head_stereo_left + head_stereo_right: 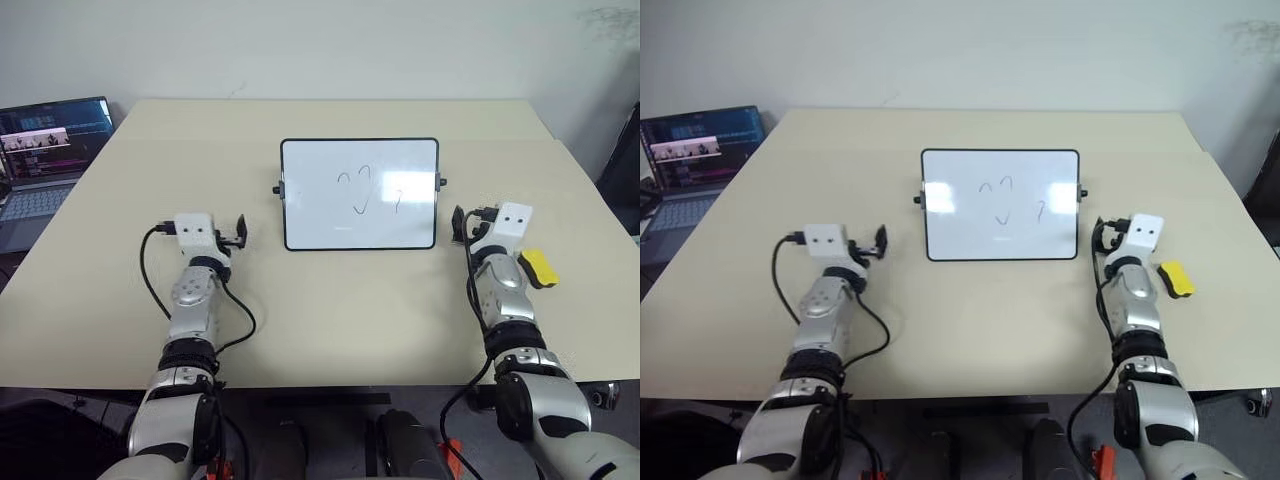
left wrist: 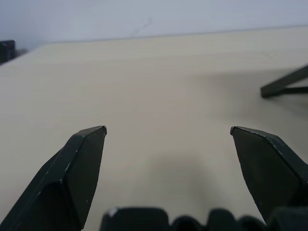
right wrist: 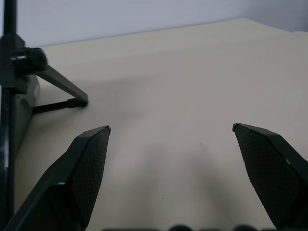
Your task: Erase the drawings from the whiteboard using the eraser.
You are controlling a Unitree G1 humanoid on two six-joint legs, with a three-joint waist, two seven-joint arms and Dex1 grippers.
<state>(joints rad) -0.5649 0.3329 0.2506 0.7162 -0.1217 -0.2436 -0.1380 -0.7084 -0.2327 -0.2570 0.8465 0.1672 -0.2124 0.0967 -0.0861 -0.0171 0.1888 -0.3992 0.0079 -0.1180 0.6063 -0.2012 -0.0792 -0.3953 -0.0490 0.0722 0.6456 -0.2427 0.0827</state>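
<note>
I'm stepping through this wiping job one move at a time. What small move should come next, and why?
Probably the right gripper should swing outward to the eraser and come down over it. Its jaws stand open with nothing between them, the eraser lies untouched on the table just outside the right wrist, and the drawings are still on the whiteboard, so nothing can be wiped until the eraser is picked up.
</note>
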